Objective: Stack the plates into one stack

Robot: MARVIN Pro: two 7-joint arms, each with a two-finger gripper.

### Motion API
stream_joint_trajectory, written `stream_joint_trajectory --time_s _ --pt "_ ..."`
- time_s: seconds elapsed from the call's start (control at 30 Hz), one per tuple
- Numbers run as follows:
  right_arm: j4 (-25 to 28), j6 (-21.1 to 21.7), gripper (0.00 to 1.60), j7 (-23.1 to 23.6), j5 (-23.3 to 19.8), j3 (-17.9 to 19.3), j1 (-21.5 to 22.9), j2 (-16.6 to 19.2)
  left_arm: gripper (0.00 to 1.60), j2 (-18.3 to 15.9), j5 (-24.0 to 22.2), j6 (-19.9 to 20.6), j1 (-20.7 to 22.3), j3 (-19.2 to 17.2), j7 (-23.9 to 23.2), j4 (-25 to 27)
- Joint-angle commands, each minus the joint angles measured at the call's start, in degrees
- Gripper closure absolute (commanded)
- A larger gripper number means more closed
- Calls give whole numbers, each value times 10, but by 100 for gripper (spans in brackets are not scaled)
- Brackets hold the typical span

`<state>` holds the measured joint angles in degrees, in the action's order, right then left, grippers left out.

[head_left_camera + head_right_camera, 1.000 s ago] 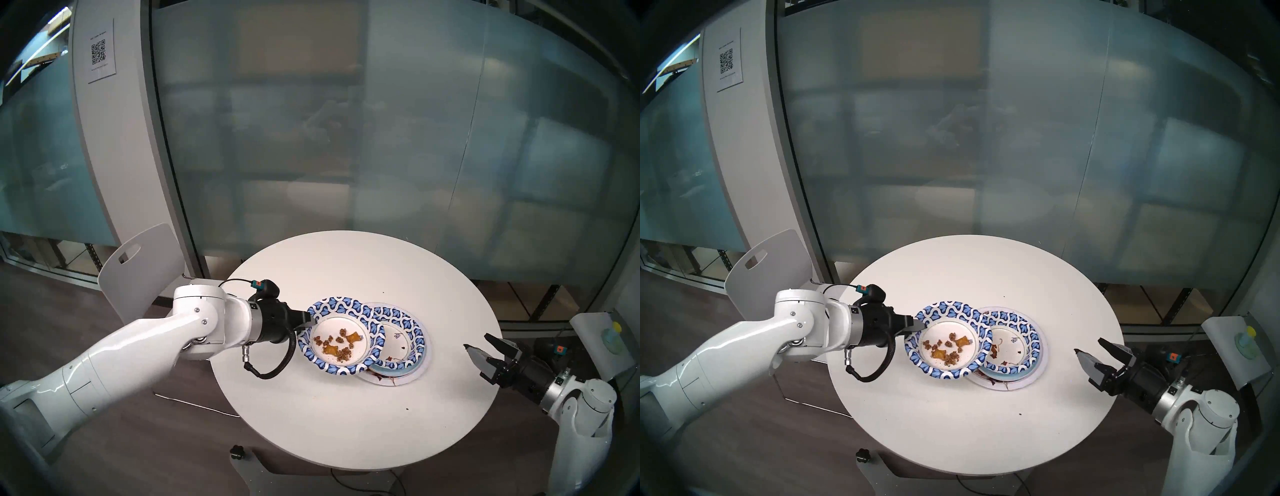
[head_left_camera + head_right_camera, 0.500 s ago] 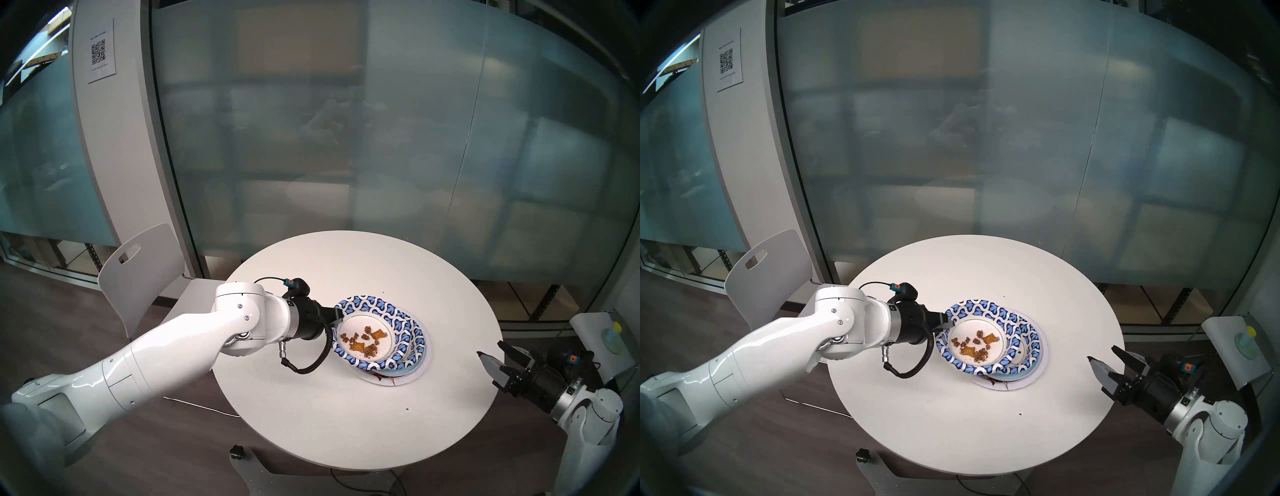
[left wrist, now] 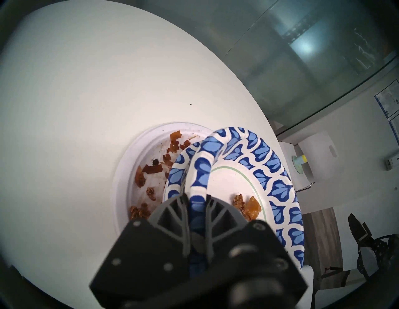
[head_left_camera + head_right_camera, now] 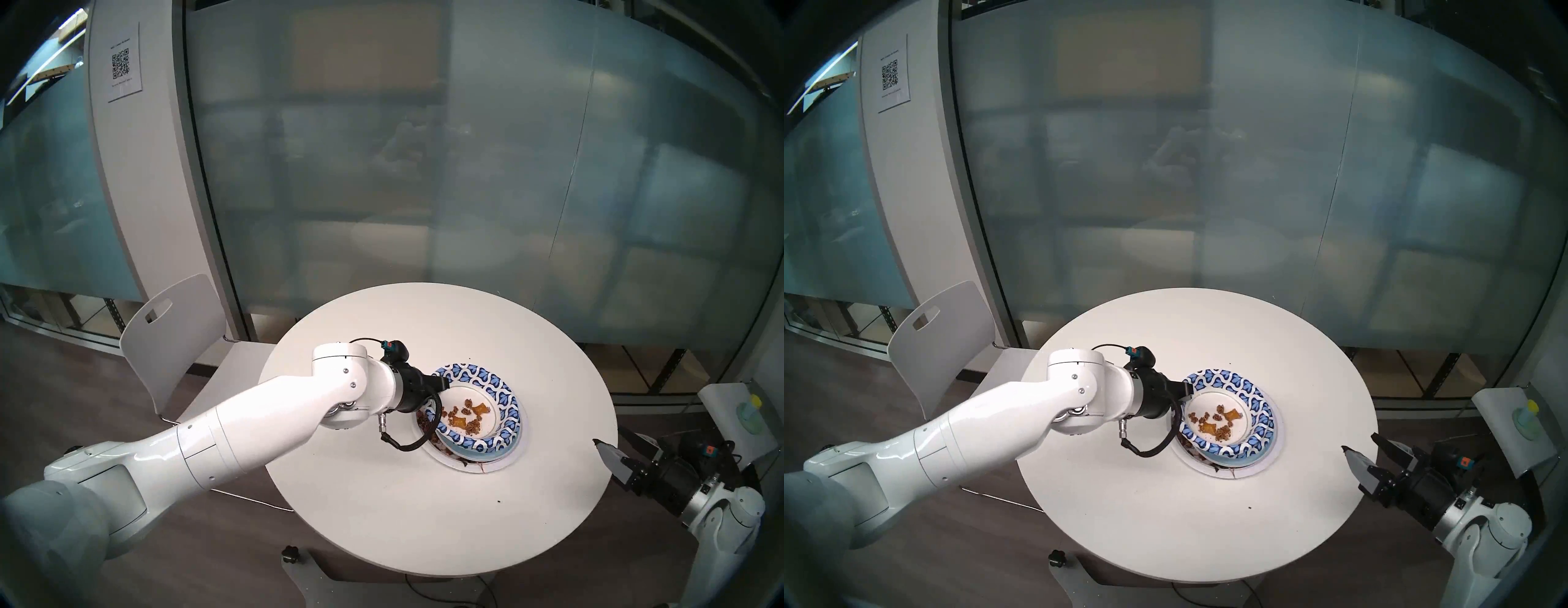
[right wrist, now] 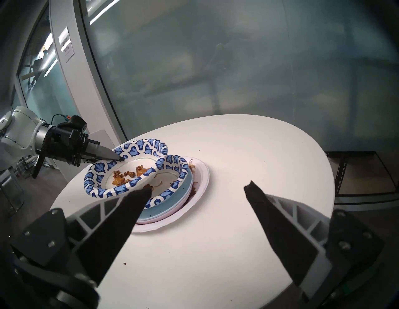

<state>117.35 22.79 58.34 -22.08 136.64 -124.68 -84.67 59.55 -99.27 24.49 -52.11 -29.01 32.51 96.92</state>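
Plates: a stack (image 4: 488, 456) sits right of centre on the round white table (image 4: 424, 509); one more patterned plate (image 4: 505, 403) is held over it.
Held plate: blue-and-white rim, round so no long axis; open face up, tilted, its far-left rim raised in the grip, its other side low over the stack. Crumbs and orange bits (image 4: 464, 415) lie in its well.
Left gripper (image 3: 197, 197): fingers pressed together on the held plate's rim, one above and one below; it reaches in from the left.
Right gripper (image 5: 197, 188): fingers spread wide, nothing between them; it hangs off the table's right edge, well apart from the stack.
Stack order, bottom up: large white plate (image 5: 200, 179) with brown scraps, pink plate (image 5: 159, 219), light blue plate (image 5: 172, 202), second patterned plate (image 5: 172, 187).
Fit: in the right wrist view the held plate overlaps the second patterned plate off-centre; whether they touch, cannot tell.
Count: five plates, two of them patterned; two grippers.
Around: white chair (image 4: 178, 331) at the table's left; small white stand with a yellow-capped bottle (image 4: 751, 414) at far right; frosted glass wall (image 4: 424, 170) behind; QR sign (image 4: 123, 68) on the pillar.
In the way: the left gripper and its black cable (image 4: 411, 441) cover the stack's left side from the head views.
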Motion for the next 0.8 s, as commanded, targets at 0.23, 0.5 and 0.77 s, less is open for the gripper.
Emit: stream_joint_trajectory --time_s 0.23,0.5,0.77 --pt "2 -11 0 7 -8 6 7 -11 160 103 32 -16 69 19 31 -57" --pt "2 -13 0 10 -6 8 8 -16 160 107 50 -15 65 37 36 -67" --pt "0 -11 0 12 -3 6 12 -17 160 74 48 -18 52 33 34 -44"
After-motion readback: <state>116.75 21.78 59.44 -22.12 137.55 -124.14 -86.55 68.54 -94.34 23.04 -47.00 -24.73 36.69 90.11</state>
